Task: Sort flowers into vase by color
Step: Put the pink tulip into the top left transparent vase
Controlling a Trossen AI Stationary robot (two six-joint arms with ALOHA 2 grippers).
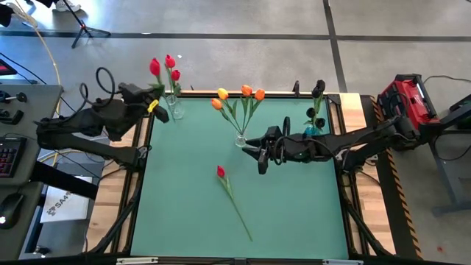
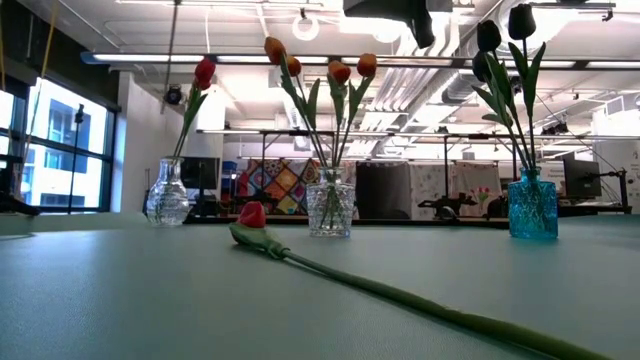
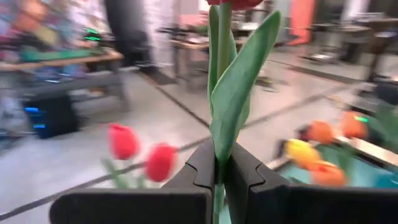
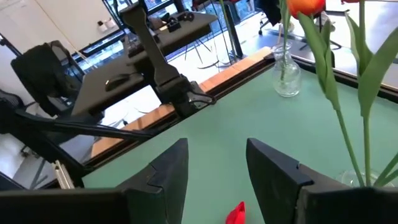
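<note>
A clear vase (image 1: 174, 111) at the table's far-left corner shows three red tulips (image 1: 170, 61) above it. My left gripper (image 1: 157, 101) is beside it, shut on a red tulip's stem. The middle clear vase (image 1: 241, 140) holds orange and yellow tulips (image 1: 246, 91). A blue vase (image 1: 313, 129) on the far right holds dark tulips (image 2: 520, 22). One more red tulip (image 1: 221, 171) lies flat on the green mat, its stem (image 1: 239, 213) running toward the near edge. My right gripper (image 1: 262, 156) hovers open just right of the middle vase, above that head (image 4: 235, 214). My left gripper pinches a red tulip's green stem (image 3: 219, 155) between its two fingers (image 3: 202, 171), at the base of a long leaf (image 3: 239, 87). The stem stands upright and the red head (image 3: 233, 3) rises above the fingers. The stem's lower end shows below the fingers.
The three vases stand in a row along the far edge, leaving free mat on the near half around the lying tulip. A wooden border (image 1: 118, 191) frames the mat. A red case (image 1: 408, 99) and a desk with a keyboard (image 1: 7, 158) lie off the table.
</note>
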